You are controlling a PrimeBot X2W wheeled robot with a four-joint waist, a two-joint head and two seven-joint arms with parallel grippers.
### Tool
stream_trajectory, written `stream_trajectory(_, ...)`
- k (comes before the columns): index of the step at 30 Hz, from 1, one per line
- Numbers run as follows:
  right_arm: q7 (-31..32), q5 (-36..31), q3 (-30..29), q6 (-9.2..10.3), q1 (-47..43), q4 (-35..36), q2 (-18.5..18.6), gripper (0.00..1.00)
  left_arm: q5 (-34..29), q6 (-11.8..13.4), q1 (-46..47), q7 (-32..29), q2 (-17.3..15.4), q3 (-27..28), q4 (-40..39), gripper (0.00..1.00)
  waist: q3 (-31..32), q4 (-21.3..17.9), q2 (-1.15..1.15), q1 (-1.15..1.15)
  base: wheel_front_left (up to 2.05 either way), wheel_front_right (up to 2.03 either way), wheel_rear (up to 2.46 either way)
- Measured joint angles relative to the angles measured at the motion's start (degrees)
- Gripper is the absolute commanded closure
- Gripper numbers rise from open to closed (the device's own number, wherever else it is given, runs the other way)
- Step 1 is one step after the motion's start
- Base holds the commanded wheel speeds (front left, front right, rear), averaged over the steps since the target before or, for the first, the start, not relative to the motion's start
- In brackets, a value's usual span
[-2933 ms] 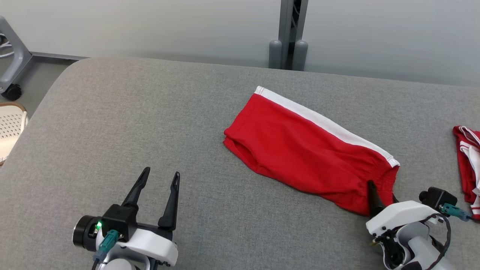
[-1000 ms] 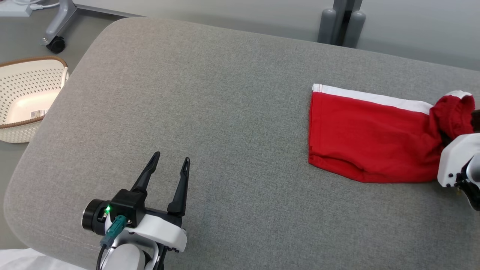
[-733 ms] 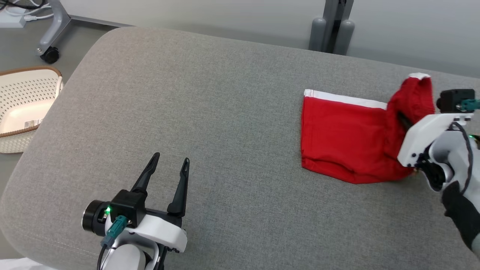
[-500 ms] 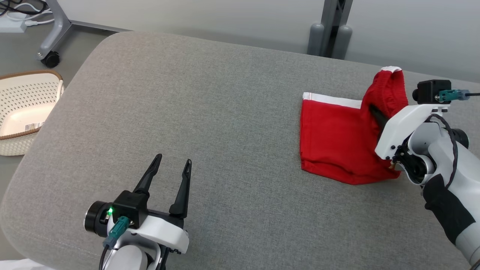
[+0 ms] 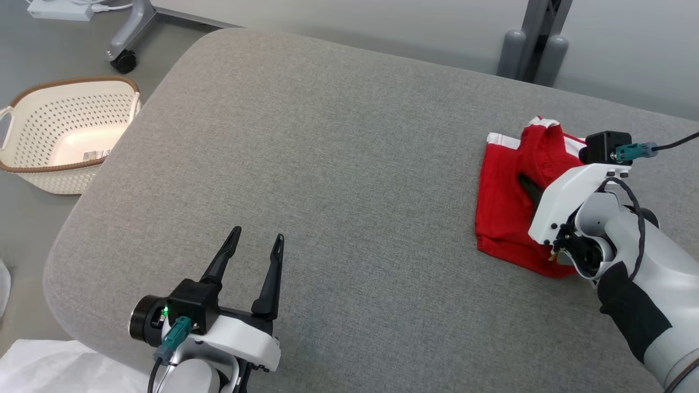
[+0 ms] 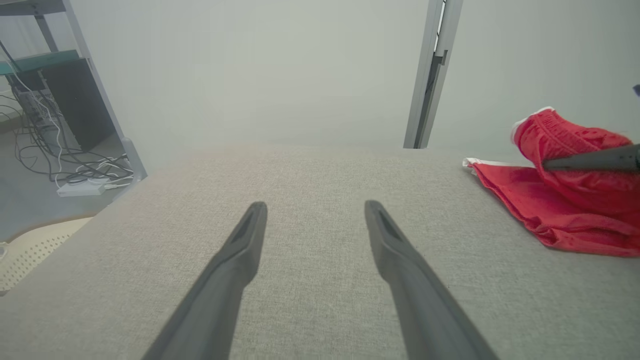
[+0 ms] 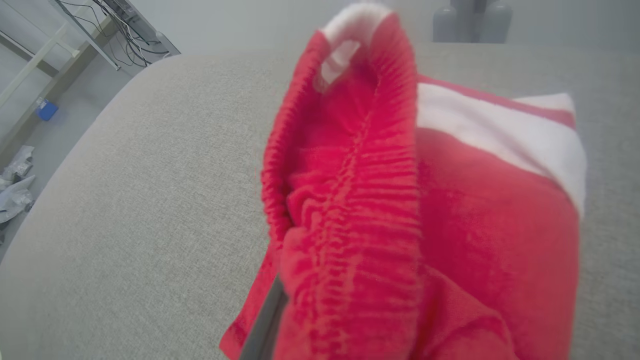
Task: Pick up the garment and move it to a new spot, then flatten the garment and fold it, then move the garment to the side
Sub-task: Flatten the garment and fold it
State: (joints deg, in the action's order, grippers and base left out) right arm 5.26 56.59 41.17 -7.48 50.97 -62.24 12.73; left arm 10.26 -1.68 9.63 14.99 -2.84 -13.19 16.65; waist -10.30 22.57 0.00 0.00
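Observation:
The garment [image 5: 499, 210], red shorts with a white side stripe, lies at the right of the grey padded table [image 5: 327, 136]. My right gripper [image 5: 522, 180] is shut on its gathered waistband. It holds that end lifted and doubled over the flat part. In the right wrist view the bunched waistband [image 7: 350, 200] hangs over one dark finger [image 7: 265, 320]; the other finger is hidden by cloth. My left gripper [image 5: 258, 236] stands open over bare table at the lower left, well apart from the shorts. The left wrist view shows its fingers [image 6: 245, 250] spread and the garment [image 6: 565, 200] at far right.
A cream perforated basket [image 5: 65, 136] stands on the floor left of the table. A grey post [image 5: 538, 43] rises behind the far edge. A wheeled stand leg [image 5: 131, 33] and a white bag [image 5: 54, 365] lie off the table's left side.
The head camera has shifted. My right gripper has carried the waistband end leftward over the flat part of the garment, which now shows shorter. The left gripper has stayed open and moved a little.

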Motion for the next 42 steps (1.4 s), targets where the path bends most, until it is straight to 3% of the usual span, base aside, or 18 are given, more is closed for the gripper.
stream_trajectory(4, 0.0, 0.0, 0.2, 0.0, 0.0, -2.2, -0.5, 1.0, 0.5, 0.3, 0.0, 0.0, 0.0, -0.5, 0.0, 0.0, -0.6, 1.3, 0.0, 0.0, 0.0, 0.0, 0.0)
stream_trajectory(5, 0.0, 0.0, 0.2, -0.01, 0.1, -2.9, -0.7, 0.91, 0.6, 0.4, 0.0, 0.0, 0.0, -0.6, 0.0, 0.0, -0.7, 1.5, 0.0, 0.0, 0.0, 0.0, 0.0)
stream_trajectory(6, -0.3, 0.0, 0.2, 0.0, 0.1, -3.5, -0.9, 0.42, 0.8, 0.5, 0.0, 0.0, 0.0, -0.7, 0.0, 0.0, -0.8, 1.7, 0.0, 0.0, 0.0, 0.0, 0.0)
stream_trajectory(7, -0.7, 0.0, 0.3, -0.01, 0.2, -4.0, -1.0, 0.0, 0.9, 0.5, 0.0, 0.0, 0.0, -0.8, 0.0, 0.0, -0.9, 1.8, 0.0, 0.0, 0.0, 0.0, 0.0)
stream_trajectory(18, -2.0, 0.9, 0.5, 0.0, 1.6, -5.0, -4.1, 0.0, 1.0, 1.1, 0.0, 0.0, 0.0, -0.6, 0.4, 0.0, 0.5, 0.5, 0.0, 0.0, 0.0, 0.0, 0.0)
stream_trajectory(28, -2.0, 6.1, -0.9, -0.01, 3.0, 4.8, -5.9, 0.0, -0.2, 0.9, -1.3, 0.0, 0.0, 1.0, 0.6, 0.0, 4.4, -3.5, 0.0, 0.0, 0.0, 0.0, 0.0)
stream_trajectory(34, -11.0, -1.2, 2.5, 0.0, 4.0, 7.8, 0.0, 0.0, -0.8, 0.7, -2.3, 0.0, 0.0, 2.1, 0.2, 0.0, 6.9, -6.5, 0.0, 0.0, 0.0, 0.0, 0.0)
stream_trajectory(42, -20.0, -9.3, 0.9, 0.0, -1.3, 9.2, 5.5, 0.0, -0.5, 0.8, -2.8, 0.0, 0.0, 3.3, -1.3, 0.0, 8.8, -10.5, 0.0, 0.0, 0.0, 0.0, 0.0)
